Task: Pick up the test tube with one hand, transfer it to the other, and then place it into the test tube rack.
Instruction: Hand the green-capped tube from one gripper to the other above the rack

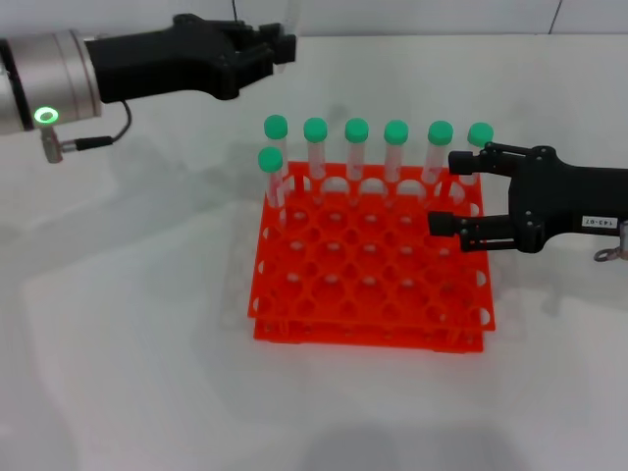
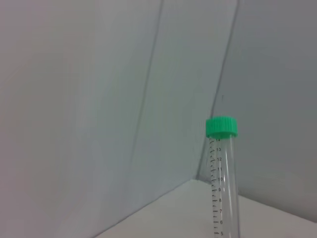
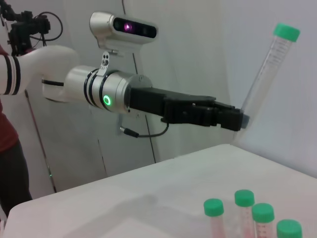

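Note:
My left gripper [image 1: 282, 49], on the green-ringed arm, is raised behind the rack and shut on the lower end of a clear test tube [image 1: 290, 18]. The tube's top runs out of the head view. The right wrist view shows this gripper [image 3: 239, 120] holding the tube [image 3: 267, 79] tilted, green cap [image 3: 287, 32] up. The left wrist view shows the tube [image 2: 225, 188] and its cap. My right gripper [image 1: 451, 191], with the white label, is open and empty at the right side of the orange-red rack [image 1: 373, 294].
Several green-capped tubes [image 1: 355, 147] stand in the rack's back row, with one more [image 1: 272, 175] in the second row at the left. Some caps [image 3: 244, 198] show in the right wrist view. The rack sits on a white table [image 1: 128, 353]. A wall stands behind.

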